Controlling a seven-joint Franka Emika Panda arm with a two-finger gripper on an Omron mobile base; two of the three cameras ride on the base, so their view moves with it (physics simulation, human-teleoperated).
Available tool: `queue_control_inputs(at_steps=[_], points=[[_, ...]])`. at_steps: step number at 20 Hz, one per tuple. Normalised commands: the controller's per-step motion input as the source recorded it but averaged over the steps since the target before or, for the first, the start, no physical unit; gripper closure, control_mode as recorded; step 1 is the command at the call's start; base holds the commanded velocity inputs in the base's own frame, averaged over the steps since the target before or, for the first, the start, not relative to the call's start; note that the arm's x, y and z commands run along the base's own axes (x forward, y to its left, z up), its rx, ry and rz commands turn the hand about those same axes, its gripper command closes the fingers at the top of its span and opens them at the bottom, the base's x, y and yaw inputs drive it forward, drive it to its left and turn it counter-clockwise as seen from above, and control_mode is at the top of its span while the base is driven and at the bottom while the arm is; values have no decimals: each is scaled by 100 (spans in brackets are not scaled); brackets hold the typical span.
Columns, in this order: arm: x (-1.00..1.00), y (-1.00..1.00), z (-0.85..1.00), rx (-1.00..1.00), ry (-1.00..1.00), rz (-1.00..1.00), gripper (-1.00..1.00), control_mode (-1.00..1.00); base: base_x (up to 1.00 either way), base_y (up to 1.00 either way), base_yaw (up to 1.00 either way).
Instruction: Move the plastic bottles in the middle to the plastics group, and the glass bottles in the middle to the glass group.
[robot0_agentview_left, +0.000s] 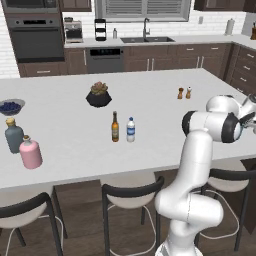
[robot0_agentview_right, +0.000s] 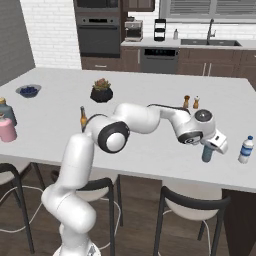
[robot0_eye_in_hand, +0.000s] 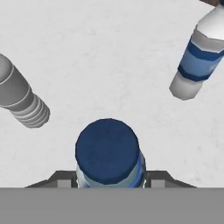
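In my hand view, at the bottom centre, the teal-blue bottle (robot0_eye_in_hand: 108, 153) sits between the two finger tips of the gripper (robot0_eye_in_hand: 108, 180), its dark blue cap facing the camera. The tips flank it closely, but I cannot tell whether they are pressing on it or have let go. In the right base view the same bottle (robot0_agentview_right: 206, 153) stands upright under the hand at the right of the frame, its base apparently on the white island counter (robot0_agentview_right: 150, 150).

I judge this as the placing step for one plastic bottle: a blue-labelled water bottle (robot0_eye_in_hand: 199, 57) and a pale clear bottle (robot0_eye_in_hand: 19, 98) of the plastics group stand near.

The next move calls for spreading the fingers and lifting straight off without tipping it.

Further off, mid-frame in the left base view, the amber beer bottle (robot0_agentview_left: 115, 127) and the blue-capped water bottle (robot0_agentview_left: 130, 130) wait just beside each other. The pink bottle (robot0_agentview_left: 30, 152) and grey-blue corked bottle (robot0_agentview_left: 13, 134) stand at the left edge.
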Motion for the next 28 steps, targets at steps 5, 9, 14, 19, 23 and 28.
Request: queue_control_inputs(at_steps=[5, 9, 14, 19, 23, 28], points=[[15, 0, 0, 0, 3, 0, 100, -100, 0, 0, 0], [6, 0, -17, 0, 15, 0, 100, -100, 0, 0, 0], [7, 0, -19, 1, 5, 0, 100, -100, 0, 0, 0], [0, 0, -8, 7, 0, 0, 100, -100, 0, 0, 0], [4, 0, 0, 4, 0, 0, 100, -100, 0, 0, 0], [12, 1, 0, 0, 0, 0, 100, -100, 0, 0, 0]])
